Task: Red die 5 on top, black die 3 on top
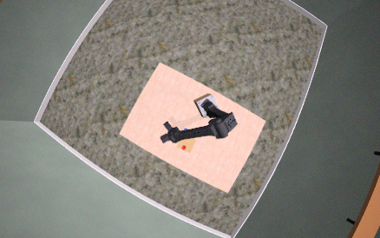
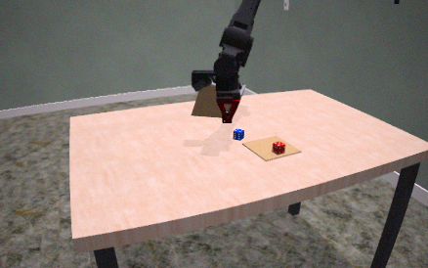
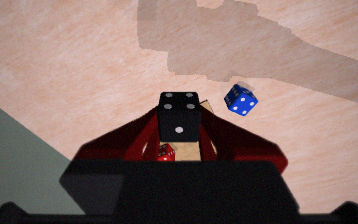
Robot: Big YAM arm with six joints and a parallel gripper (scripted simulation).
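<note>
Black die [image 2: 228,114] [image 3: 179,117]: held above the table [image 1: 143,113] [image 2: 147,171] [image 3: 75,65], off the mat [image 1: 192,144] [image 2: 256,146] [image 3: 187,151], to its left and somewhat far. Wrist view gives a single pip on one face and four on the adjoining one. Gripper [image 1: 173,134] [image 2: 227,118] [image 3: 179,111]: part closed, its red fingers either side of the die, gripping it.

Step in hand, as judged: reorienting or carrying the black die. Neither readable face is a 3. If the grip does not already bring 3 uppermost, the next move calls for a wrist turn or a set-down and regrasp, then a level lowering onto bare mat, clear of the red die. Risk: a tilted release could roll the cube onto a wrong face.

Red die [image 1: 184,148] [image 2: 278,148] [image 3: 166,152]: on the mat, toward its near right part. Its top count is too small to read with confidence; whether it needs turning is undetermined.

Blue die [image 2: 238,134] [image 3: 242,100]: on the table, just beyond the mat's left side. One face reads four in the wrist view. It should be left undisturbed.

Materials: dice are cubes with pale pips, edges slightly softened. Mat is a thin tan square, apparently lying flat, finish plain. Table top is pinkish, with faint wood-like grain; legs dark and straight. Beyond it, the floor [image 1: 130,65] [image 2: 29,171] is mottled grey-green with brownish flecks.
</note>
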